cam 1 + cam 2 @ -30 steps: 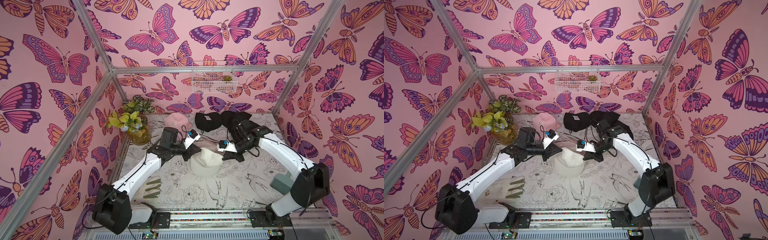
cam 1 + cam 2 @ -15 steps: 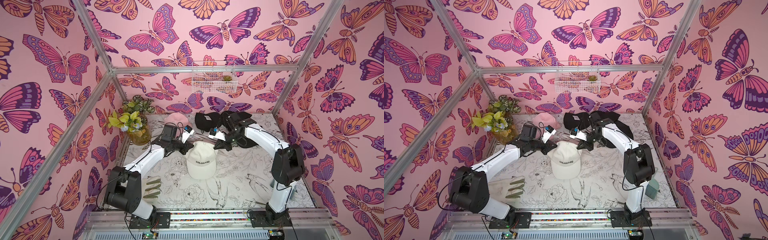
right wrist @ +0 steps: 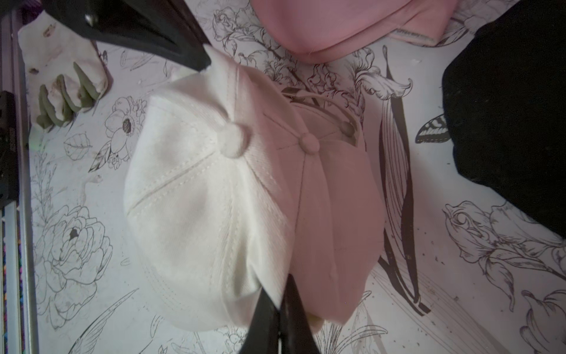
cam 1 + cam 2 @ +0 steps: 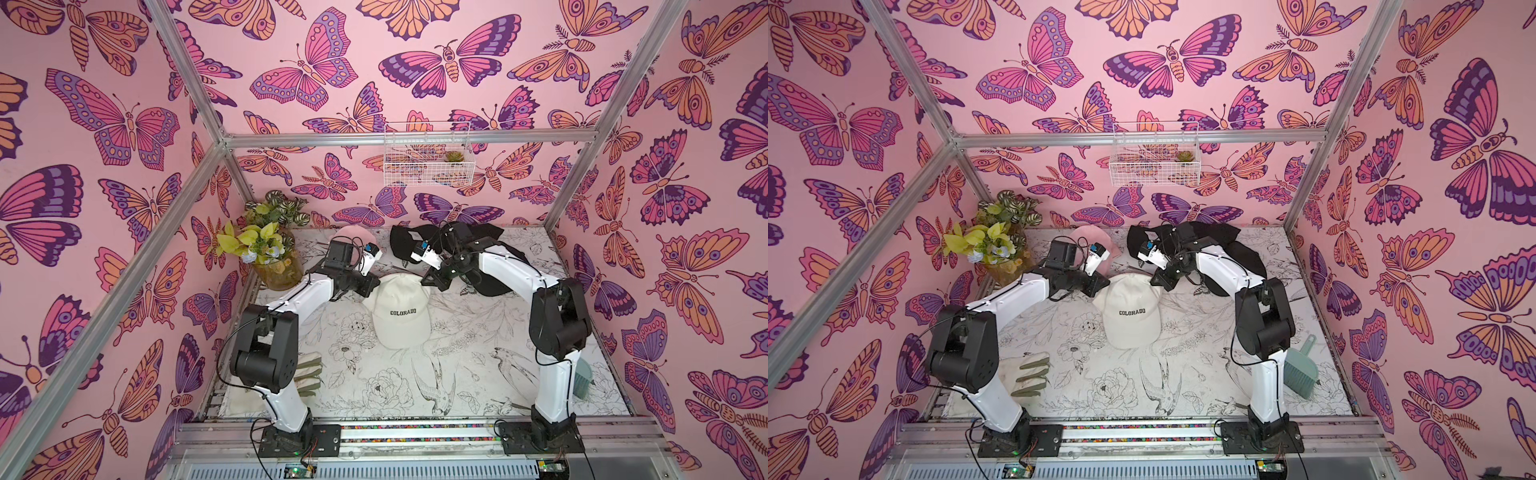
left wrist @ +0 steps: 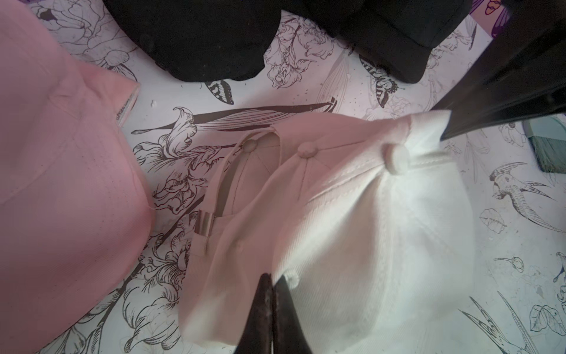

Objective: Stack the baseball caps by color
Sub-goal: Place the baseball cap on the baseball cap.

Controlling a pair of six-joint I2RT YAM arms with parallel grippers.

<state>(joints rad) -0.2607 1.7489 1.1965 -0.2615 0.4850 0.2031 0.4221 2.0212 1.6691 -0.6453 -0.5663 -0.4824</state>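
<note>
Cream cap (image 4: 401, 328) lies between left pincer (image 4: 372, 291) and right pincer (image 4: 427, 280), each clenched on one side of its crown.

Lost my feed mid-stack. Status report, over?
Left gripper and right gripper: jaws shut, pinching opposite sides of top cream cap. Cream stack sits mid-table, three deep. Pink caps and black caps lie clear behind.

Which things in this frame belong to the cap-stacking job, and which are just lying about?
Job in hand:
- cream COLORADO caps, stacked, top one pinched at its edges by the left gripper and right gripper
- pink cap
- black caps

Lying about:
- green-fingered glove
- teal brush
- potted plant
- wire basket on the wall
</note>
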